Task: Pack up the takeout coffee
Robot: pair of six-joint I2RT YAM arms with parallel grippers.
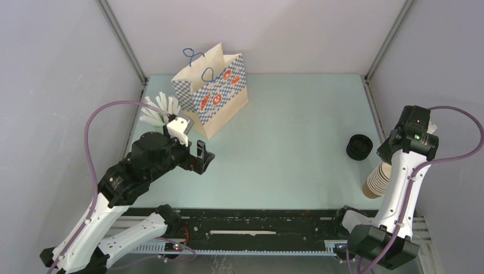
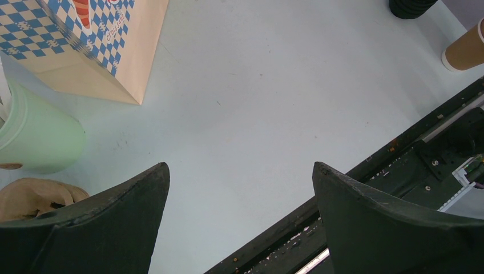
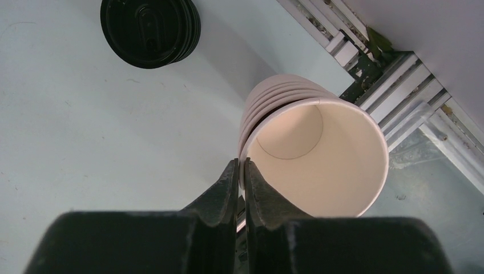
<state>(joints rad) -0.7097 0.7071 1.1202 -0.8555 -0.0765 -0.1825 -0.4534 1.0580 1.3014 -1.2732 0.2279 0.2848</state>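
Black fingers fill the bottom of the right wrist view. The right gripper (image 3: 241,166) is clamped thin on the rim of the top cup (image 3: 319,154), one finger inside the mouth and one outside. That grip looks chosen to peel a single cup off the stack of cups (image 3: 267,92) rather than drag the lot. The cup is empty, with no lid on it. Black lids (image 3: 149,31) sit piled on the table (image 3: 74,148) just beyond, handy for capping.

Over to the left wrist view: the left gripper (image 2: 240,171) is spread wide, nothing between its fingers, hanging above bare table. The checkered paper bag (image 2: 97,40) stands at upper left, with a pale green cup (image 2: 40,137) beside it near the left finger. My read is that this arm stands by the bag to receive or steady.

Top view now: the bag is upright with its mouth up at the far left, well apart from the cups and lids on the right. As for the takeout coffee, no lidded cup shows anywhere. It looks yet to be assembled, so the packing is at an early stage.
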